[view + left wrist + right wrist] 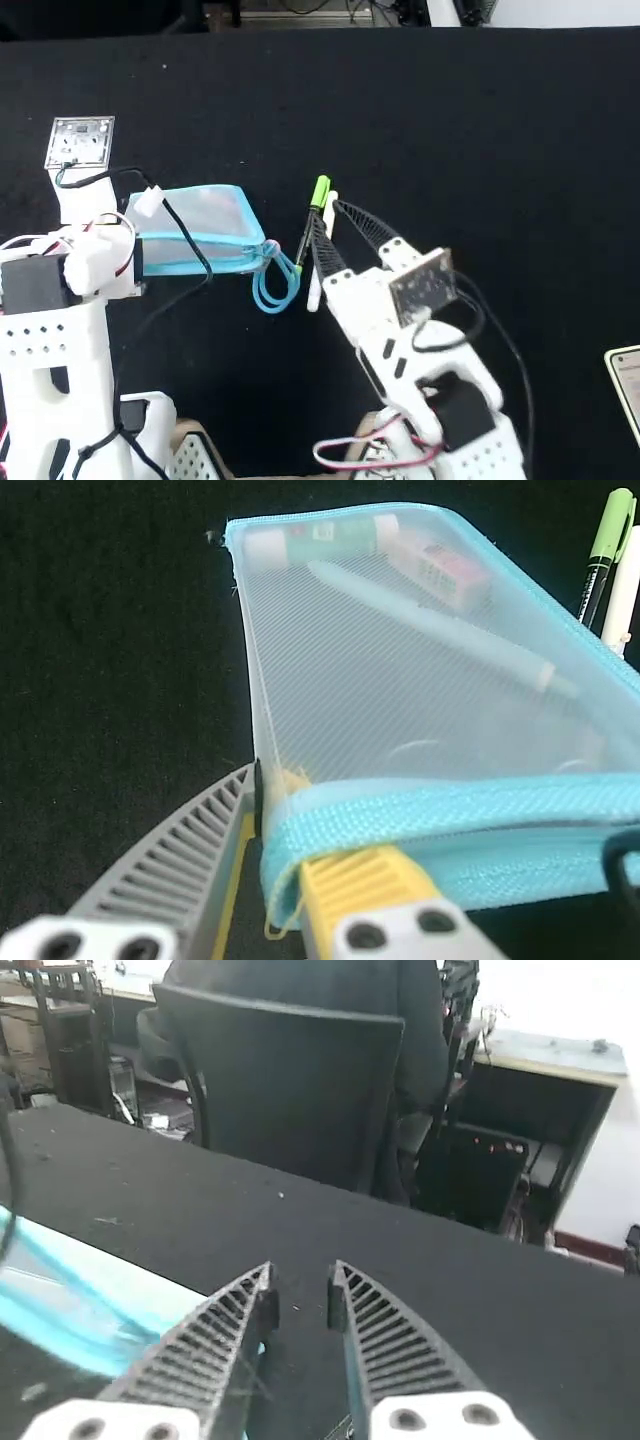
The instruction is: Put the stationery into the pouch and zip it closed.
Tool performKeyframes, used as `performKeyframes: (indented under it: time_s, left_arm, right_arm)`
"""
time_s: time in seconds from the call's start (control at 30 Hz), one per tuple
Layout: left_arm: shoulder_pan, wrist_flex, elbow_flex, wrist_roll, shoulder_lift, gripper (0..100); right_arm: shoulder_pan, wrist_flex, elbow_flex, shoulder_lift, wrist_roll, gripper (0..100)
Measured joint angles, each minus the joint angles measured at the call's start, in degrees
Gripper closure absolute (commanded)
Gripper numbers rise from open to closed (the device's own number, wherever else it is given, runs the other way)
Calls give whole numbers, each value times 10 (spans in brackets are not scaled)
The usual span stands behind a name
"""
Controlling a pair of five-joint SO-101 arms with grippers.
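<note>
The left hand (272,785) pinches an end of the pouch (400,680), while the right hand (300,1282), narrowly parted and empty, hangs over the green pen (319,198) and white pen (314,294), which I'd guess need grasping next.

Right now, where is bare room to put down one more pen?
The black tabletop beyond the translucent blue mesh pouch and the green-capped pen is bare, as is the stretch just right of the right hand. Between pouch and pen it is crowded.
</note>
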Motion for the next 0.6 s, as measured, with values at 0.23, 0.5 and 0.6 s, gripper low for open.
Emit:
performKeyframes:
  time_s: [0.23,0.5,0.6]
  left_arm:
    - [-1,-9,0,0,0,970]
    - [-1,-11,0,0,0,970]
    - [-1,-11,0,0,0,970]
  right_arm:
    - [105,-81,23,125,-44,920]
    - [128,-154,-32,421,-172,920]
    - [132,-179,-78,542,-199,920]
